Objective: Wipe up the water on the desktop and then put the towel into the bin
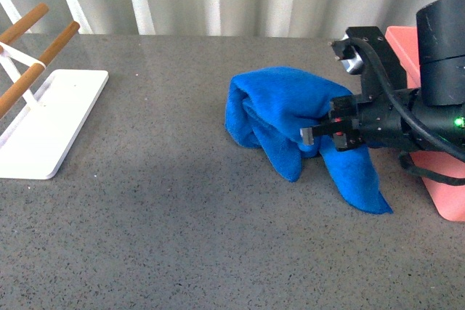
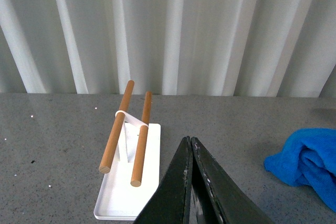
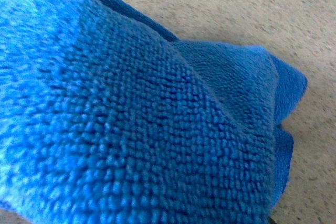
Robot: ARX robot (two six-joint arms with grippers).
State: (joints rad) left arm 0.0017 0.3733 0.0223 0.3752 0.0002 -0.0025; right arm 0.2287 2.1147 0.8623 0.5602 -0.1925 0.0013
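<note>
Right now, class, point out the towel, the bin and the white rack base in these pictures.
towel [image 1: 269, 103], front view, its bunched upper fold
bin [image 1: 450, 201], front view, its lower pink wall
white rack base [image 2: 123, 200], left wrist view, its flat plate

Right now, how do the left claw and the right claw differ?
The left claw is shut on nothing; the right claw is pinched onto the towel. The left claw faces the white rack; the right claw sits by the bin. Both are black and hang over the desktop.
</note>
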